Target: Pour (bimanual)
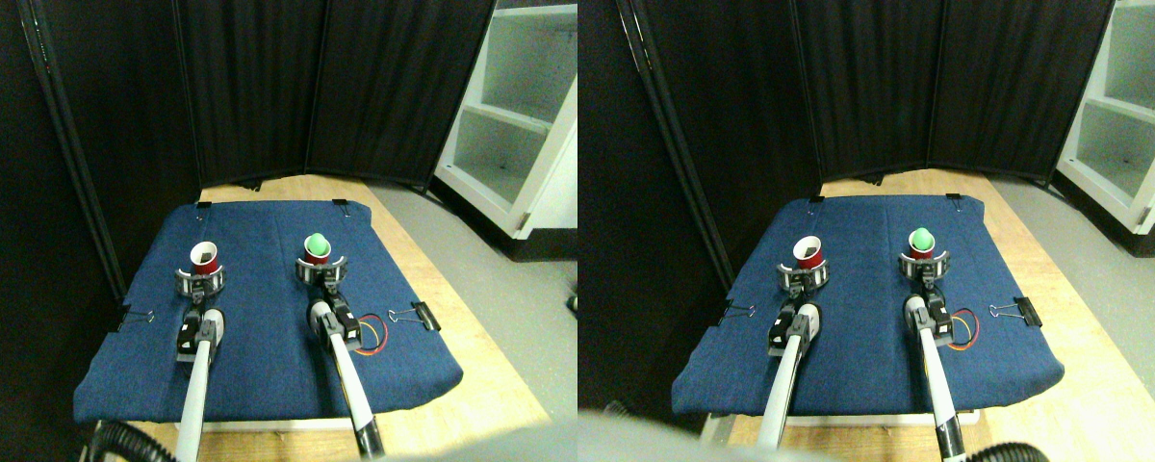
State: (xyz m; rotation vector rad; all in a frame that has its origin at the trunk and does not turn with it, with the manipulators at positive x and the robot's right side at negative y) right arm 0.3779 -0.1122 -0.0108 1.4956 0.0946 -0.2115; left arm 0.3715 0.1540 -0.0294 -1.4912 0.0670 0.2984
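Observation:
Two small red cups stand on a blue cloth (269,337). The left cup (205,256) looks empty, its pale inside showing. My left gripper (200,279) curves around its base. The right cup (318,254) carries a green ball (318,243) in its mouth. My right gripper (320,270) wraps around that cup's lower part. Both cups are upright and about level with each other.
The blue cloth covers a wooden table (462,327) and is held by black binder clips (418,315). Black curtain panels (250,87) close off the back and left. A white shelf unit (520,115) stands at the back right. Red and yellow wires (375,334) loop beside my right arm.

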